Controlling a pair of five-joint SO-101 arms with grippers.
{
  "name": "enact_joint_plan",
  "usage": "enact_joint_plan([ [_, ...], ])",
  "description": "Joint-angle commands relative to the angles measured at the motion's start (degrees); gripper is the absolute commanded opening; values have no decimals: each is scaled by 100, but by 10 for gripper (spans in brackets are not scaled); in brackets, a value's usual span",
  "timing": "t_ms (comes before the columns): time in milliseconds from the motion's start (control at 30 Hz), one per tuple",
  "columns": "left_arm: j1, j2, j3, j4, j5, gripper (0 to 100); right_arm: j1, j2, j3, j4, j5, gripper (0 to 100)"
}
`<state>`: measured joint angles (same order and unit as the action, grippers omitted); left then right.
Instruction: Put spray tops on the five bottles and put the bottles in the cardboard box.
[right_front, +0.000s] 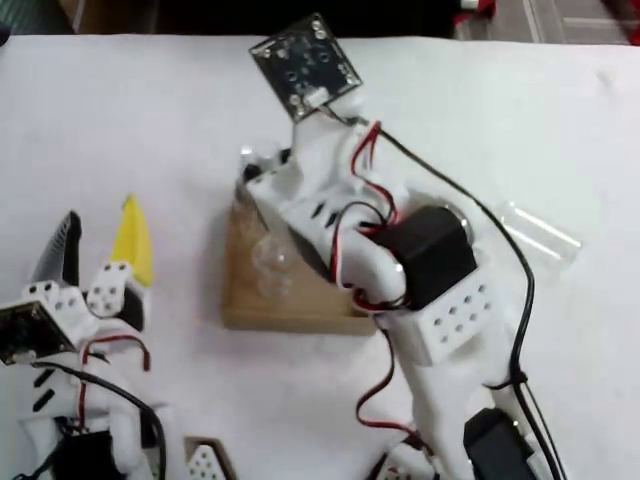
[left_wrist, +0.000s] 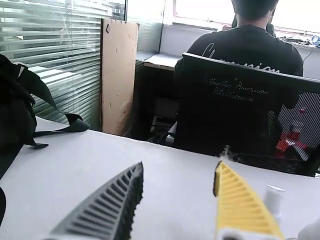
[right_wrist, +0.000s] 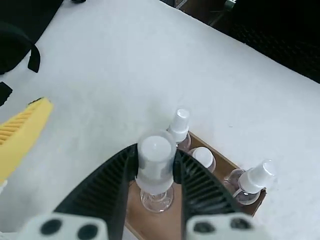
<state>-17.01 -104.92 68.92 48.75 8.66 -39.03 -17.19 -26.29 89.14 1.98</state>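
My right gripper (right_wrist: 156, 167) is shut on a clear bottle (right_wrist: 156, 147) with a white spray top, held upright over the cardboard box (right_wrist: 134, 206). Three more capped bottles stand in the box: one (right_wrist: 179, 126) at its far corner, one (right_wrist: 203, 157) beside it, one (right_wrist: 251, 179) tilted at the other end. From above, the right arm (right_front: 420, 260) leans over the box (right_front: 250, 310) in the table's middle. My left gripper (right_front: 100, 218) stands open near the left front, a hand's width from the box; its black and yellow fingers (left_wrist: 235, 205) have nothing between them.
A clear plastic piece (right_front: 540, 232) lies on the white table right of the box. The left gripper's yellow finger (right_wrist: 22, 132) shows near the box in the right wrist view. A black bag (left_wrist: 20, 110) sits at the table's far left edge.
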Motion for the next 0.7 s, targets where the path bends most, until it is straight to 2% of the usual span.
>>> enact_joint_plan([
  [0,-40,13,-18,-167,62,218,-136,-145,-185,-110,-62,16],
  [667,-40,13,-9,-167,62,218,-101,453,-62,-119,-53,17],
])
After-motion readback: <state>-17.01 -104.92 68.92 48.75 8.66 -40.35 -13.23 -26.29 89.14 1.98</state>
